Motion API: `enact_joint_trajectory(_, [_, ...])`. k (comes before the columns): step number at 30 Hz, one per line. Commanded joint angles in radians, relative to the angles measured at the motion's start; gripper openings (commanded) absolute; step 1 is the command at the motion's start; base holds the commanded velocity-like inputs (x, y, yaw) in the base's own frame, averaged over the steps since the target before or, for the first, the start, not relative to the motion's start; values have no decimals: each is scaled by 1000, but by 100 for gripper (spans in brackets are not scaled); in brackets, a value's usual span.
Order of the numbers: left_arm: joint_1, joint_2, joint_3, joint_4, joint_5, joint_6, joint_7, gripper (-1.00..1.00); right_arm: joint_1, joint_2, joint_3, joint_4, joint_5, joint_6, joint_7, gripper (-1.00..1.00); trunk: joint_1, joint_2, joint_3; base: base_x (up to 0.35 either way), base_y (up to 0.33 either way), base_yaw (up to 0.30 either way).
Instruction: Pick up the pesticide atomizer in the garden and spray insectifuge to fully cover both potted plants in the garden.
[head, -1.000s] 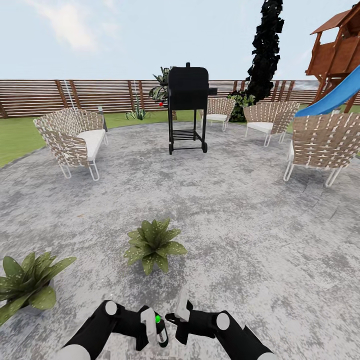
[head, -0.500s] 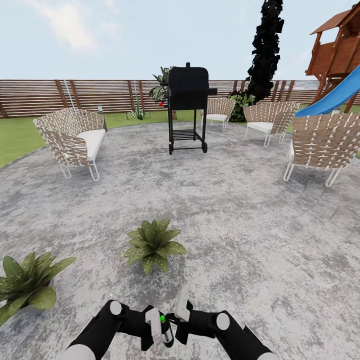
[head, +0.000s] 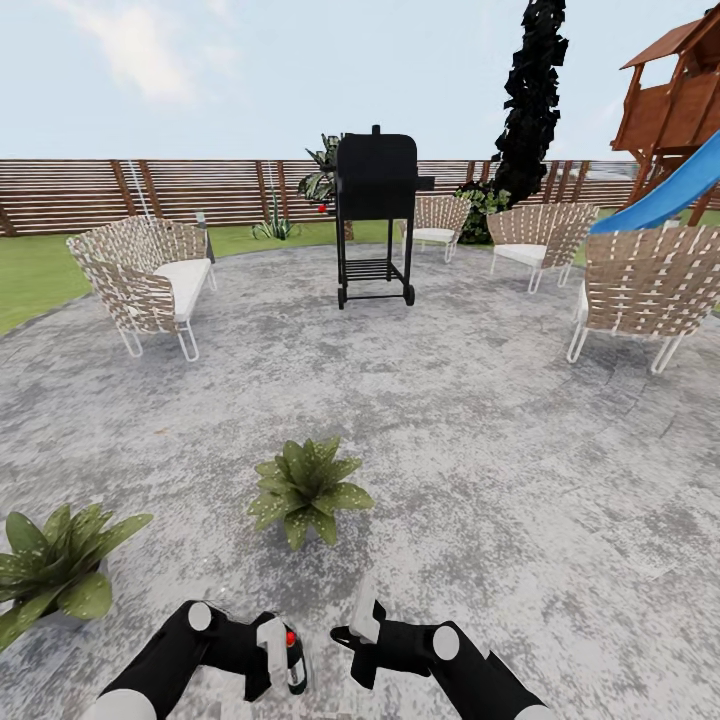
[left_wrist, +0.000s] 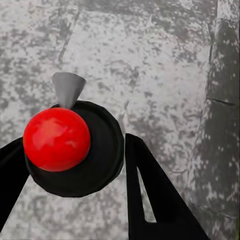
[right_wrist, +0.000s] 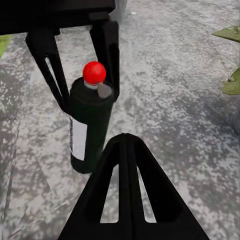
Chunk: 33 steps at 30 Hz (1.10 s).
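Your left hand was clamped on the upright pesticide atomizer, near and low, its grey nozzle facing the patio, with the nearer potted plant just beyond and your right hand closed, empty.

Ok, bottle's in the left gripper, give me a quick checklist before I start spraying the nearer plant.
1. Left gripper shut on the pesticide atomizer: ok; fingers flank it in the right wrist view.
2. Bottle upright: ok.
3. Grey nozzle aimed at the nearer potted plant: cannot tell; it faces bare paving in the left wrist view.
4. Right gripper clear of the bottle: ok, apart and empty.
5. Second potted plant in view: ok.
6. Ball on the atomizer's cap red: cannot tell its meaning.
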Motion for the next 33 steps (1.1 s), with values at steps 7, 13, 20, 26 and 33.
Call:
enact_joint_trajectory(7, [55,146,15,1,-1,-11,-1,-100,0,-8,-1,4,11,-6,-2,100,0,0,-1,0,0,0])
enact_joint_trajectory(13, [85,173,19,62,5,-4,150,-100,0,-33,-5,46,12,-5,-9,100,0,0,-1,0,0,0])
enact_joint_trajectory(20, [86,131,72,322,234,-12,575,-100,2,-107,-14,382,-7,-13,-434,100,0,0,-1,0,0,0])
enact_joint_trajectory(26, [101,121,76,439,529,-166,864,-100,19,-109,-33,506,-352,-98,-817,100,0,0,-1,0,0,0])
enact_joint_trajectory(33, [134,119,77,473,647,-209,1023,-100,65,-114,-33,510,-536,-220,-832,100,0,0,-1,0,0,0])
